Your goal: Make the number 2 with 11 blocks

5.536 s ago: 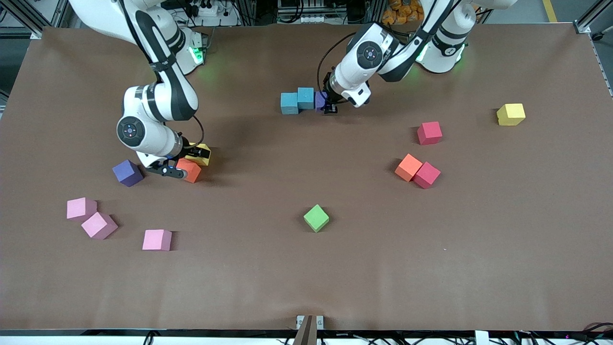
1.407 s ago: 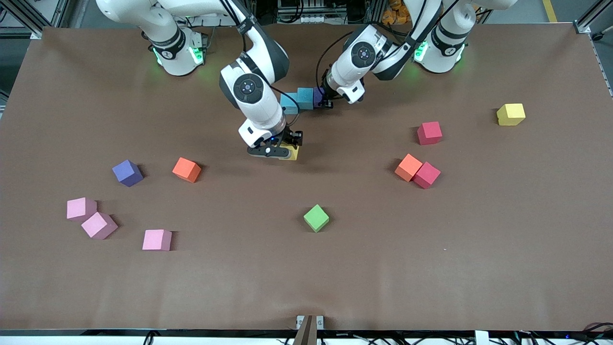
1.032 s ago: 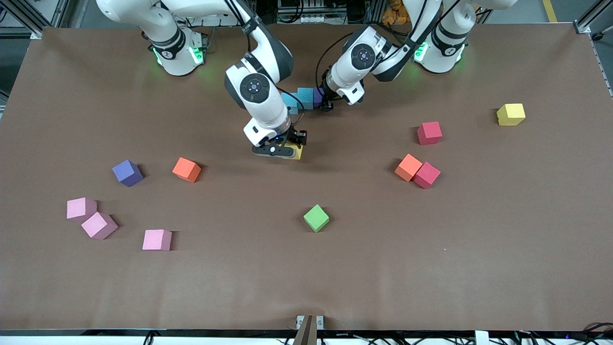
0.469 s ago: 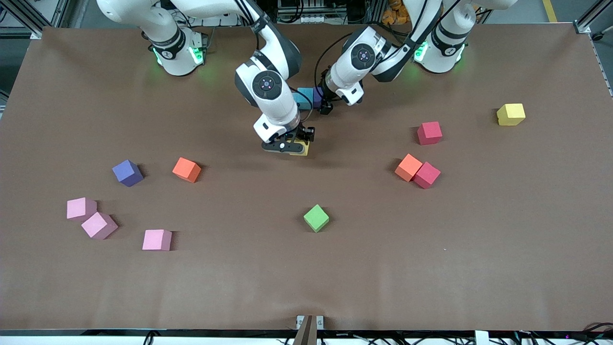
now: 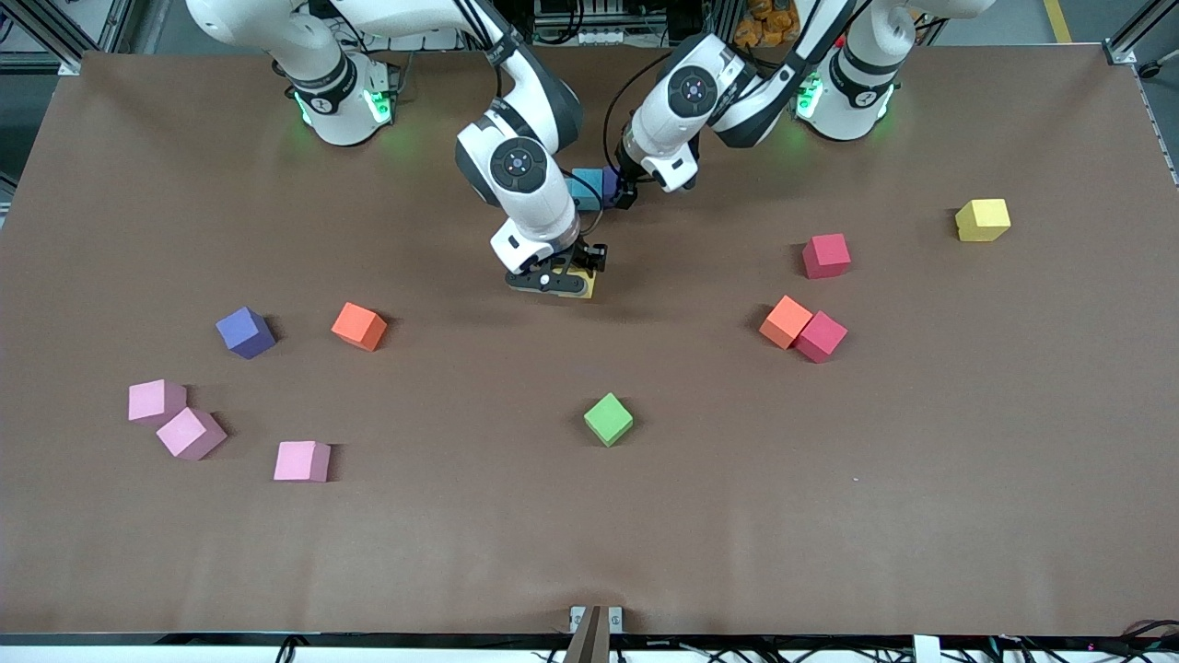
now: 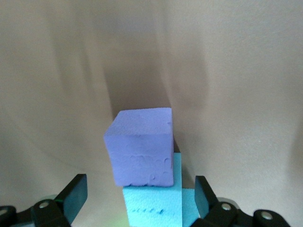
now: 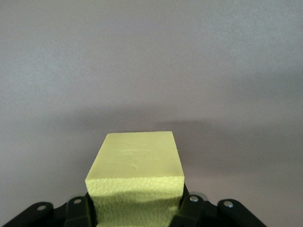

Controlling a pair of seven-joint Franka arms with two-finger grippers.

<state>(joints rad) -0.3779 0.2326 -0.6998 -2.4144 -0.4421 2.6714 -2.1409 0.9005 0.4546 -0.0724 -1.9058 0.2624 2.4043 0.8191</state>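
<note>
Your right gripper clamps a yellow block low over bare surface, nearer the front camera than the row. Your left gripper stands spread wide, fingers clear of the purple block ending the light blue blocks

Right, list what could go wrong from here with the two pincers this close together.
1. The right pincer, shut on the yellow block, is beside the started row; the two arms could collide there.
2. The left pincer is open above the purple block, which touches a light blue block; a careless descent could knock the purple one out of line.
3. Setting the yellow block down might nudge the row.
</note>
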